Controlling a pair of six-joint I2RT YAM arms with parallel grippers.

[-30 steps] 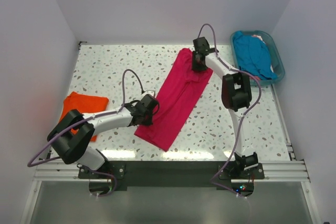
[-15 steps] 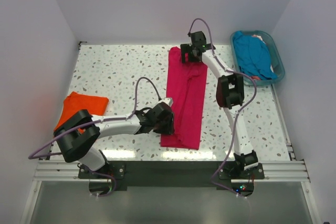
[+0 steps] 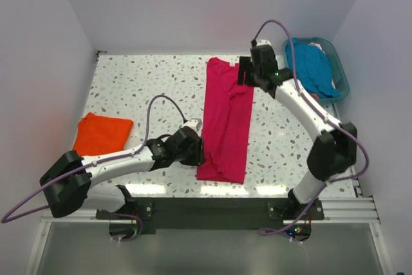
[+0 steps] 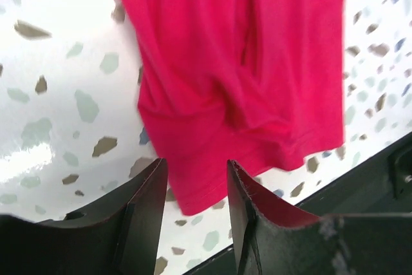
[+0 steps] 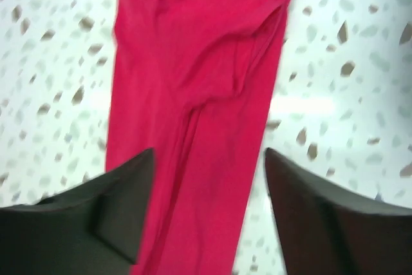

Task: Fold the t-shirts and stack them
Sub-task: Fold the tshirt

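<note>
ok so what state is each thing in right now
pink t-shirt: folded into a long narrow strip, lying flat, not held
orange t-shirt: folded, lying on its own at the left
teal t-shirt: unfolded, bunched up in the basket
basket: upright, holding clothes
left gripper: open, nothing between its fingers, at the near end of the pink t-shirt
right gripper: open wide, over the far end of the pink t-shirt

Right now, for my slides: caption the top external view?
Left gripper and right gripper, both open, at opposite ends of a lengthwise-folded magenta t-shirt; orange t-shirt aside.
</note>
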